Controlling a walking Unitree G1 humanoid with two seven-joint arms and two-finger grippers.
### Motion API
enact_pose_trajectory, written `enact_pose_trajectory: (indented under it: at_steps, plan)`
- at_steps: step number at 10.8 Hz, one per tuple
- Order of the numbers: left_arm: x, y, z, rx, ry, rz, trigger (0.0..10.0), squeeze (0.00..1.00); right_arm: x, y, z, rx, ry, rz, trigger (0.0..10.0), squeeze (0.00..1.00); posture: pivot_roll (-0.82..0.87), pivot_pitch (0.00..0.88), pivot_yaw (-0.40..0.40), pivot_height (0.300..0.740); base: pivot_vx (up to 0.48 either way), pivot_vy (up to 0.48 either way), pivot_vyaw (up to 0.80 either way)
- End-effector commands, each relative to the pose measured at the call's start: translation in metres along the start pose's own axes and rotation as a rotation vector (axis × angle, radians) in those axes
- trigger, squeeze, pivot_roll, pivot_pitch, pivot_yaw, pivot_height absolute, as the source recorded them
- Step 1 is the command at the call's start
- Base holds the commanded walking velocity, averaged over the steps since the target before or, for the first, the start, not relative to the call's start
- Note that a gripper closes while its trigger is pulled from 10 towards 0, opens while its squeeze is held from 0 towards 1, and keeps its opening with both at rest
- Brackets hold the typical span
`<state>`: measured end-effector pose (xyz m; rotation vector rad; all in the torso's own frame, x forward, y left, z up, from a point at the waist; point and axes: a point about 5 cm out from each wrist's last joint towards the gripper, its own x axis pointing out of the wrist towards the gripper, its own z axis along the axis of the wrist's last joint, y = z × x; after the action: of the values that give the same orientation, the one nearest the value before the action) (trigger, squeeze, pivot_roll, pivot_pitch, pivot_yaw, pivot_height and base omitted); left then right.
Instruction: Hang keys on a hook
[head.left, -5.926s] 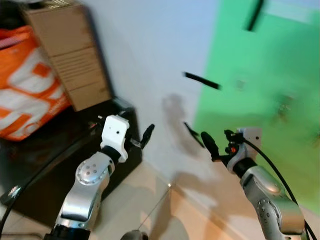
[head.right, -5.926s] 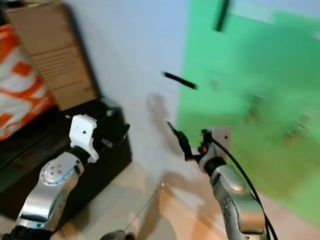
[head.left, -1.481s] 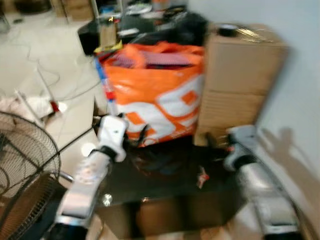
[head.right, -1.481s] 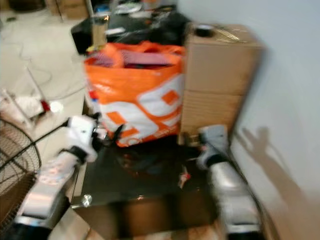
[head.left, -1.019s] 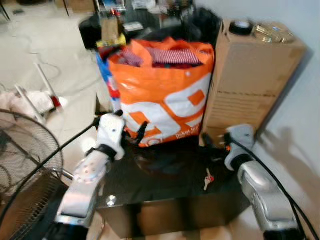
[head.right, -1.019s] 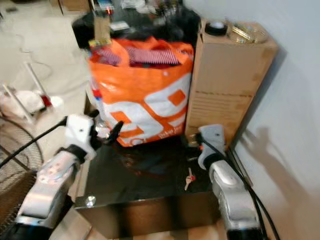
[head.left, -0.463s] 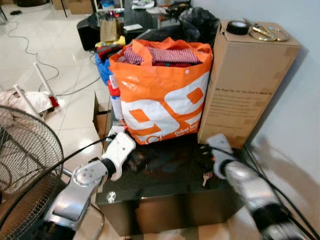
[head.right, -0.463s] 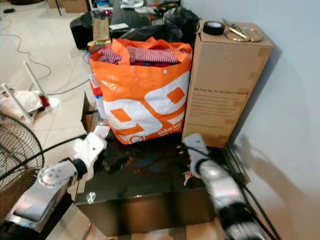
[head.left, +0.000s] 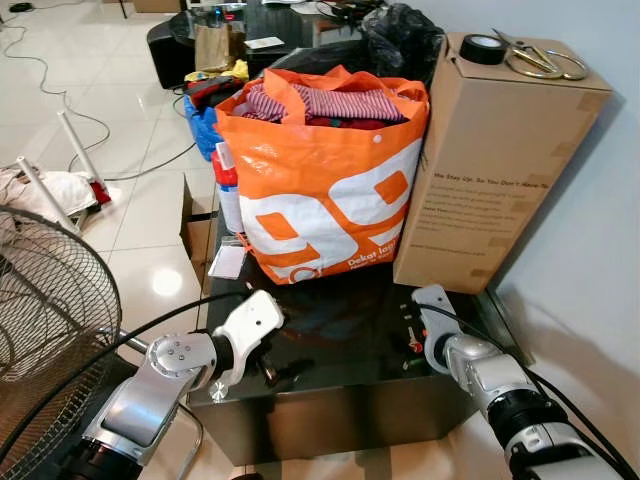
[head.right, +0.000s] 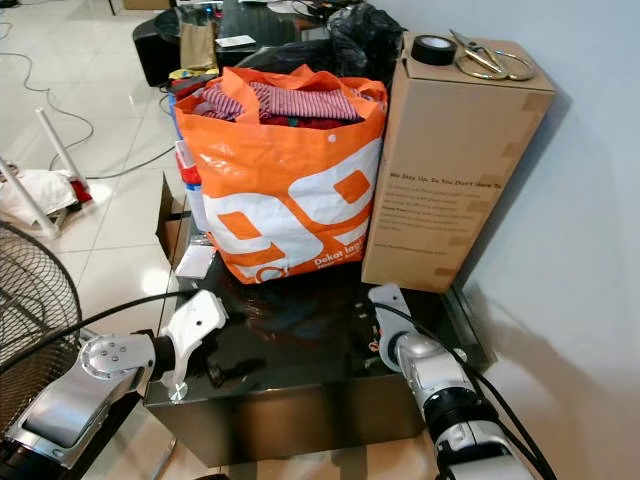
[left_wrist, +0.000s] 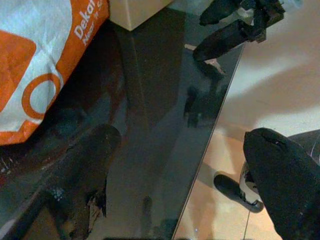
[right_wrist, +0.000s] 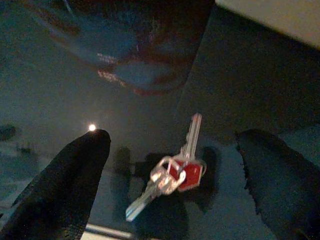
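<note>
Right gripper (right_wrist: 172, 185) hung wide open over keys (right_wrist: 172, 170) on the table (head.left: 340, 340); bag (head.left: 320, 190) and box (head.left: 500, 160) stood behind.

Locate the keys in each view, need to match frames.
Right wrist: keys flat on the black table, between the right gripper's open fingers.
Left eye: red speck under that gripper, on the table's right side.
Right eye: same spot.
Left wrist: too small to make out.
Shared landmark: the glossy black tabletop.
</note>
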<state>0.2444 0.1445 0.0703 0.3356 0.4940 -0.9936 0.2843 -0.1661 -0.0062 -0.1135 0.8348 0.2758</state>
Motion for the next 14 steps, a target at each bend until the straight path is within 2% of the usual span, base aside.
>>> enact_pose_trajectory:
  at_steps: [1, 2, 4, 7, 14]
  plan:
    - [0.0, 0.001, 0.0, 0.002, 0.01, -0.006, 10.0, 0.09, 0.0, -0.001, -0.001, 0.037, -0.005, 0.014, 10.0, 0.0, -0.01, 0.0, -0.017, 0.74, 0.0, 0.0, 0.0]
    - [0.001, -0.001, -0.001, 0.002, 0.013, -0.016, 10.0, 0.08, 0.002, 0.0, -0.006, 0.077, 0.002, 0.019, 4.5, 0.0, -0.02, 0.0, -0.015, 0.74, 0.0, 0.0, 0.0]
    - [0.001, -0.001, -0.002, 0.001, 0.016, -0.027, 10.0, 0.09, 0.005, 0.002, -0.009, 0.113, 0.01, 0.011, 0.0, 0.0, -0.01, 0.0, -0.018, 0.74, 0.0, 0.0, 0.0]
    - [-0.001, -0.002, -0.002, -0.003, 0.017, -0.027, 10.0, 0.08, 0.007, 0.001, -0.011, 0.187, 0.006, -0.02, 0.0, 0.0, 0.0, 0.0, -0.022, 0.74, 0.0, 0.0, 0.0]
    - [0.0, -0.004, 0.003, 0.002, 0.011, -0.031, 10.0, 0.09, 0.009, 0.001, -0.017, 0.2, 0.024, -0.049, 0.0, 0.0, 0.0, 0.0, -0.023, 0.74, 0.0, 0.0, 0.0]
